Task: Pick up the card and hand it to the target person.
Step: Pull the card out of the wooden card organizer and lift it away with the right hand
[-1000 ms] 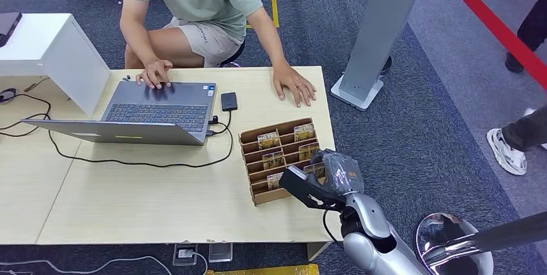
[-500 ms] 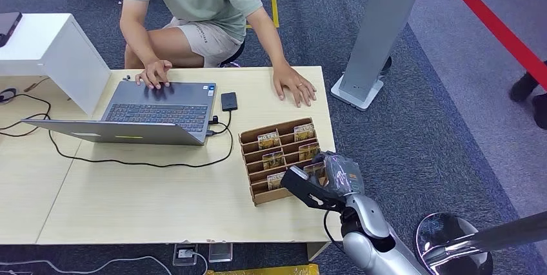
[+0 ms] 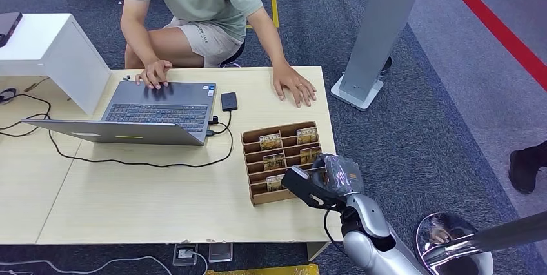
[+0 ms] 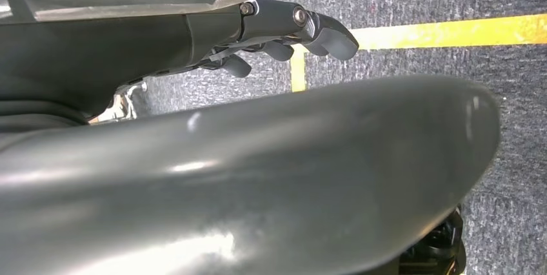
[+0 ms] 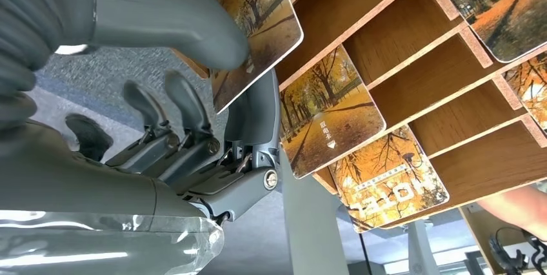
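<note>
A card [image 5: 258, 26] is pinched between the thumb and fingers [image 5: 255, 117] of the right hand [image 3: 326, 181], at the rack [image 3: 255, 159], 5 o'clock on the counter [image 3: 142, 197]. The left hand [image 4: 284, 26] is seen with fingers curled, nothing held.

Light wooden table [image 3: 129, 204], brown card rack [image 3: 281, 160] near its right edge with autumn-printed cards in its slots, right hand [image 3: 322, 184] at the rack's near right corner, open laptop [image 3: 139, 112] to the left, person [image 3: 200, 4] seated on the far side, one hand on the laptop, the other flat on the table

Table [image 3: 148, 204] with laptop [image 3: 139, 115], card rack [image 3: 278, 159]
</note>
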`<move>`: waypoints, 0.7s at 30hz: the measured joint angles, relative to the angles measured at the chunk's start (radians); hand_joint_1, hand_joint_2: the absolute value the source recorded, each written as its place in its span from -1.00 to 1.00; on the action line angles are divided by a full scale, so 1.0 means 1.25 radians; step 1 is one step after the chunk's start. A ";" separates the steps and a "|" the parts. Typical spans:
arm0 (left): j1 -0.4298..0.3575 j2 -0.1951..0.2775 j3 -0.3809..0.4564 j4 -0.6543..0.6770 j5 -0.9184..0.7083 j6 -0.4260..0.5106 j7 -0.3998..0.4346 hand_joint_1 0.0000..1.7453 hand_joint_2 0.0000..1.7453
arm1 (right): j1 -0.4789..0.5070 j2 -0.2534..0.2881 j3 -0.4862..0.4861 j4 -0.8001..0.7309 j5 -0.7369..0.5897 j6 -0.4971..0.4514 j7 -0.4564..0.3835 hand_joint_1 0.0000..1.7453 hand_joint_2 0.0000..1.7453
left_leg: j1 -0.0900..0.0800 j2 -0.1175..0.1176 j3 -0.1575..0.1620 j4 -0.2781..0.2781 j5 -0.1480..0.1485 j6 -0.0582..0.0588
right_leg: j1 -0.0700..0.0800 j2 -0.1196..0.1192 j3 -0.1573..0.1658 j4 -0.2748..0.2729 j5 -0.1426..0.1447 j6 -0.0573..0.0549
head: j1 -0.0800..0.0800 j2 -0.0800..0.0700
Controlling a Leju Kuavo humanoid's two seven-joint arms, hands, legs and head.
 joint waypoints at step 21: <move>0.000 0.000 -0.019 0.000 0.016 0.025 -0.014 -1.00 -1.00 | 0.022 0.006 -0.025 -0.024 -0.004 -0.304 -0.204 1.00 1.00 | 0.000 0.000 0.000 0.000 0.000 0.000 | 0.000 0.000 0.000 0.000 0.000 0.000 | 0.000 0.000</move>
